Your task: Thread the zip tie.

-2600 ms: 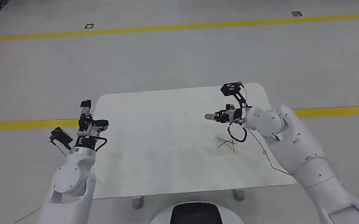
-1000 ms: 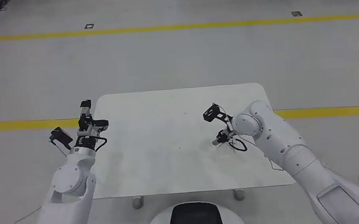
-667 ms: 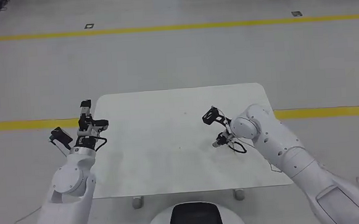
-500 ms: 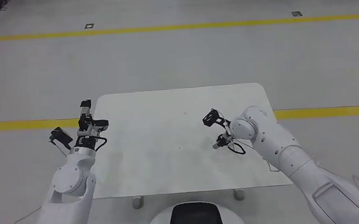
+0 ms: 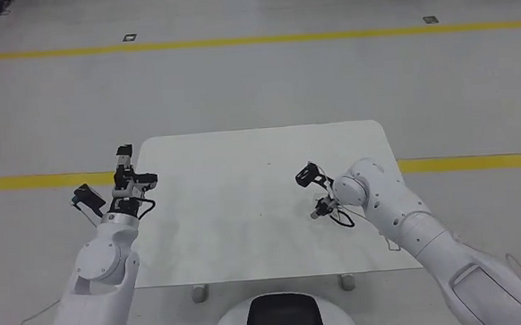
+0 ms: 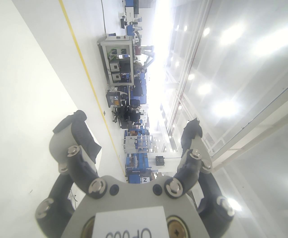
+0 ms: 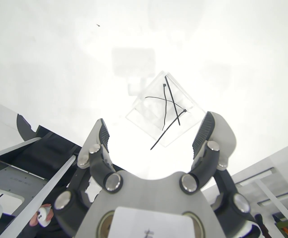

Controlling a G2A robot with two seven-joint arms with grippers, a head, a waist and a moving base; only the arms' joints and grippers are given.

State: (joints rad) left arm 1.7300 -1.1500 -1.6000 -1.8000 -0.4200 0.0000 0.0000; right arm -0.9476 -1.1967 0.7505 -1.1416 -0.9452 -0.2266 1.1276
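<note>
Nearest: right gripper [image 7: 155, 125], fingers spread wide, gripping nothing, low over right part of white table [image 5: 244, 190], pointing down. Directly below: black zip ties [image 7: 172, 97], several, crossed in loose heap inside clear square tray [image 7: 144, 117] lying flat on tabletop; one tie poking out over tray rim. Fingers and ties close together. Farther across, just beside table's left edge: left gripper [image 6: 134, 122], fingers released, empty, aimed out toward hall. Beyond: grey floor, yellow line [image 5: 253, 40].
</note>
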